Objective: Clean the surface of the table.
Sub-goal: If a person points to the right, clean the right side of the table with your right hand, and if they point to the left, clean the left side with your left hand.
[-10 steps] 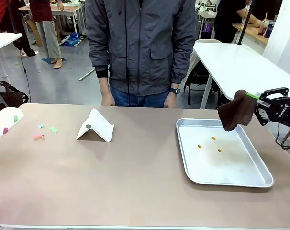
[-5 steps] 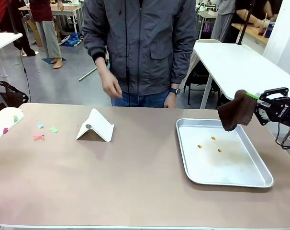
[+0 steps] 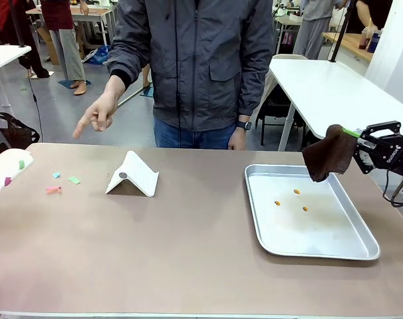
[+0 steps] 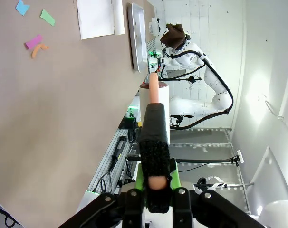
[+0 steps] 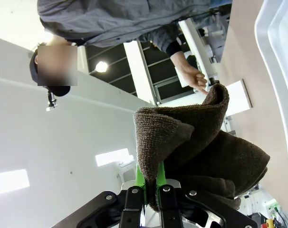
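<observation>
The brownish-taupe table (image 3: 188, 252) carries a few coloured paper scraps (image 3: 63, 181) near its left end. A person stands at the far side and points a hand (image 3: 95, 116) down toward that end. My left gripper (image 4: 156, 187) is shut on the black foam handle of a white lint roller (image 4: 153, 102), whose roll (image 3: 7, 169) hovers at the table's left edge with bits stuck to it. My right gripper (image 3: 362, 142) is shut on a brown cloth (image 3: 328, 154) that hangs over the far right corner of a metal tray (image 3: 361, 247). The cloth (image 5: 196, 142) sits bunched between its fingers.
A white folded card stand (image 3: 134, 175) sits left of centre, between the scraps and the tray. The tray holds three small orange crumbs (image 3: 296, 199). White tables and other people stand behind the person.
The person's hand has come up from the table edge and now points toward the scraps on the left. Neither arm has moved.
</observation>
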